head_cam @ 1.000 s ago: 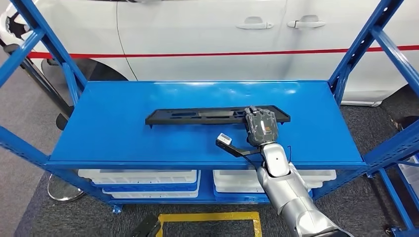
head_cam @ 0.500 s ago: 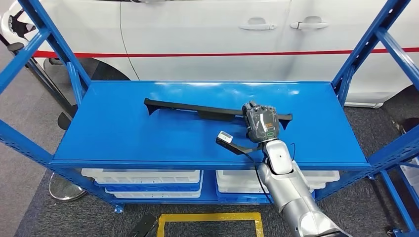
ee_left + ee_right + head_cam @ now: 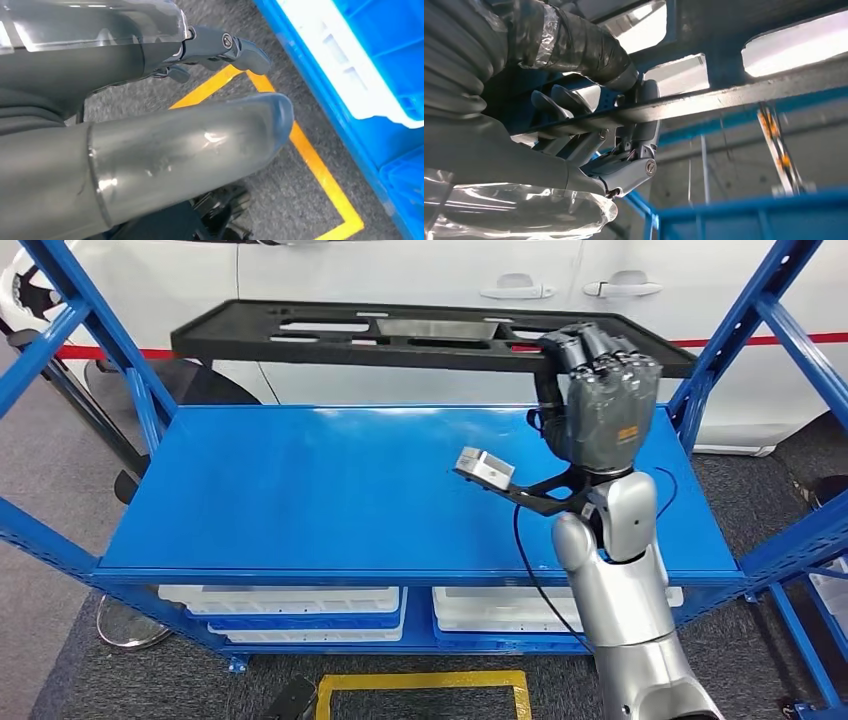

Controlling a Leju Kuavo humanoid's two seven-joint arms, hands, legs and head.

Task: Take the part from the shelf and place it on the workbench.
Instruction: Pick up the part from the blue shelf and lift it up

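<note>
A long black plastic part (image 3: 380, 335) with several slots hangs well above the blue shelf (image 3: 330, 490), lying roughly level from left to right. My right hand (image 3: 603, 398) grips it near its right end, fingers wrapped over its edge. From the right wrist view the part (image 3: 734, 95) runs across as a dark bar with the fingers (image 3: 634, 135) closed around it. My left hand (image 3: 220, 47) hangs low over the floor, fingers curled with nothing in them.
Blue shelf uprights (image 3: 735, 325) rise on both sides of the shelf. A white car (image 3: 420, 300) stands right behind it. White and blue bins (image 3: 290, 605) sit on the level below. Yellow floor tape (image 3: 425, 680) marks the carpet in front.
My right hand has lifted the black part from the shelf top to high above it and nearer the camera. One second ago the part lay flat on the shelf.
</note>
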